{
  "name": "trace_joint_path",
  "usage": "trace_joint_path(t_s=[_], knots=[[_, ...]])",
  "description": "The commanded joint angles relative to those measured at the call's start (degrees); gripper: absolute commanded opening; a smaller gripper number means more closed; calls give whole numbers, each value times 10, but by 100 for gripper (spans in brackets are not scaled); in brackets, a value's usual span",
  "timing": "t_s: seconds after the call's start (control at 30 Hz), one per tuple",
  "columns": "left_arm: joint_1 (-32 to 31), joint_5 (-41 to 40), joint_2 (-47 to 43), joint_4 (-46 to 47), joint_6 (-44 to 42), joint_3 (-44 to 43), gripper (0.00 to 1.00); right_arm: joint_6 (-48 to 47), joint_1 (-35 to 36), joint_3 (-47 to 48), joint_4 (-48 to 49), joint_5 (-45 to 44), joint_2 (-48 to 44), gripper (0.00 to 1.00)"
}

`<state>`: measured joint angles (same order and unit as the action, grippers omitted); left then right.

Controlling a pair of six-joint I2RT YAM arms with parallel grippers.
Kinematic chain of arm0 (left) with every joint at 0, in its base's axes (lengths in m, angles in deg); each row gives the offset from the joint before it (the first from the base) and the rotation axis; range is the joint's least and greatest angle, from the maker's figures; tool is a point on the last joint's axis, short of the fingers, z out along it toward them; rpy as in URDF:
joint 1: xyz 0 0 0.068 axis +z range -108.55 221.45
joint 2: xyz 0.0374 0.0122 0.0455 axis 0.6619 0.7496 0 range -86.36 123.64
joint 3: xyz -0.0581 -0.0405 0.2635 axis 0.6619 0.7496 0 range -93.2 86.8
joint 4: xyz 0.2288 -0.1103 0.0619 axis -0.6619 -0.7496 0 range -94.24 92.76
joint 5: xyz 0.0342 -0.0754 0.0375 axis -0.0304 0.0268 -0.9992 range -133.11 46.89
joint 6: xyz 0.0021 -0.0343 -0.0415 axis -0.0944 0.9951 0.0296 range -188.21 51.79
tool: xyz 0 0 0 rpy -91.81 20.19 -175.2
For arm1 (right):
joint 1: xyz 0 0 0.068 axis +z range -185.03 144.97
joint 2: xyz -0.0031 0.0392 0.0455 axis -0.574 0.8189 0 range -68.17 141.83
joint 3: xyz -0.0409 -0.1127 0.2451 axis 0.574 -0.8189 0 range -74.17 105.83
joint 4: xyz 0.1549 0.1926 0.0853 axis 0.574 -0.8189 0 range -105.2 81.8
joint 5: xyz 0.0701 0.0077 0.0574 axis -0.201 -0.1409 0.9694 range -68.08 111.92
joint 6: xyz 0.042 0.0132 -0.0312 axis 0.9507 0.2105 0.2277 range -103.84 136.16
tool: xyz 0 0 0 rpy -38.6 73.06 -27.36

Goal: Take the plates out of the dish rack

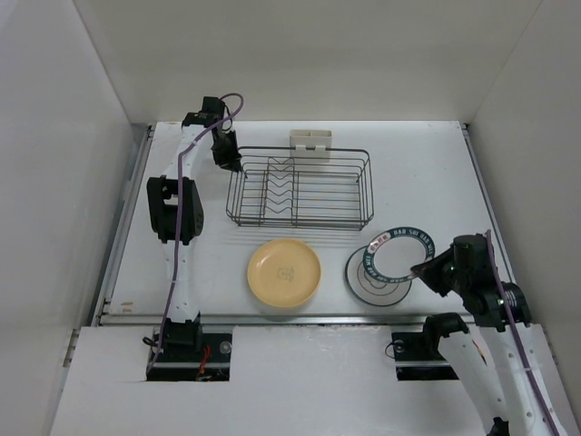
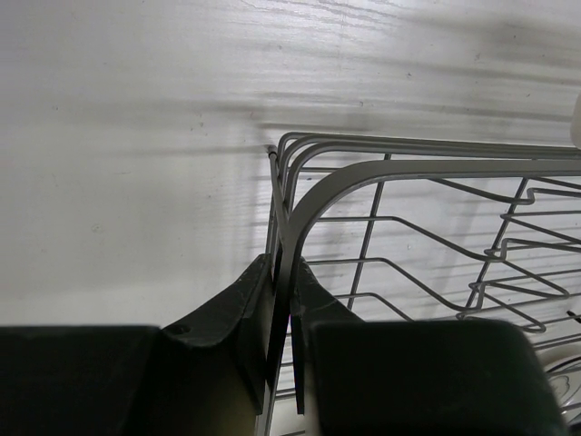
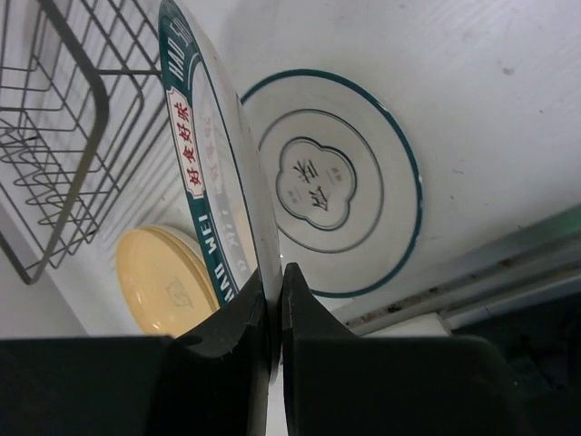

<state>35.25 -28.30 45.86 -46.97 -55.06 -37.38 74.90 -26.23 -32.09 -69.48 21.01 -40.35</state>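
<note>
now your right gripper (image 3: 275, 292) has its jaws pinched nearly together on the rim of a green-banded plate (image 3: 207, 136), which hangs tilted on edge just above the table (image 1: 436, 163), right of the dish rack (image 1: 300, 186). on the plate's dark green band, the wrist view shows a white panel with red chinese characters and white lettering beside it, too foreshortened to read. beneath and just beside it a white plate (image 3: 331, 182) with a thin green rim lies flat; its centre carries two dark characters inside a lobed outline. left of that pair, a yellow plate (image 1: 284, 272) rests flat on the table in front of the rack, with a small pale mark at its centre that you cannot make out.

your left gripper (image 2: 283, 309) is closed tight on the rack's top rim wire at its far left corner. the rack's zigzag dividers hold no plates, and a white holder (image 1: 310, 143) is clipped to its far long side.
</note>
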Motion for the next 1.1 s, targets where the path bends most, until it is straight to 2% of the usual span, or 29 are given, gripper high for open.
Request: trace_joint_path(t_s=[0.0, 0.23, 0.27, 0.37, 0.43, 0.5, 0.53, 0.63, 0.67, 0.8, 1.07], knots=[[-2, -7, -25, -3, 40, -2, 0, 16, 0, 20, -63, 6, -24, 0], [-13, 31, -25, 3, 62, -2, 0, 16, 0, -10, -39, 13, 10, 1], [-13, 31, -32, 9, 62, 15, 0, 16, 0, -17, -39, 19, 18, 3], [-13, 36, -44, 14, 62, 26, 0, 21, 0, -50, -26, 24, 12, 18], [-13, 36, -50, 14, 48, 32, 10, 27, 0, -63, -6, 39, 7, 30], [-13, 42, -50, 14, 39, 32, 18, 27, 0, -84, 7, 46, 7, 34], [-13, 49, -50, 14, 33, 32, 27, 27, 0, -91, 15, 46, 14, 45], [-13, 42, -61, 9, 6, 32, 38, 19, 0, -104, 33, 52, 31, 58], [-13, 36, -61, 1, -2, 32, 45, 19, 0, -104, 38, 46, 39, 59], [-24, -3, -74, -26, -58, 21, 59, -4, 0, -97, 53, 40, 58, 67], [-24, -55, -137, -50, -131, 27, 70, -49, 5, -109, 110, 32, 145, 68]])
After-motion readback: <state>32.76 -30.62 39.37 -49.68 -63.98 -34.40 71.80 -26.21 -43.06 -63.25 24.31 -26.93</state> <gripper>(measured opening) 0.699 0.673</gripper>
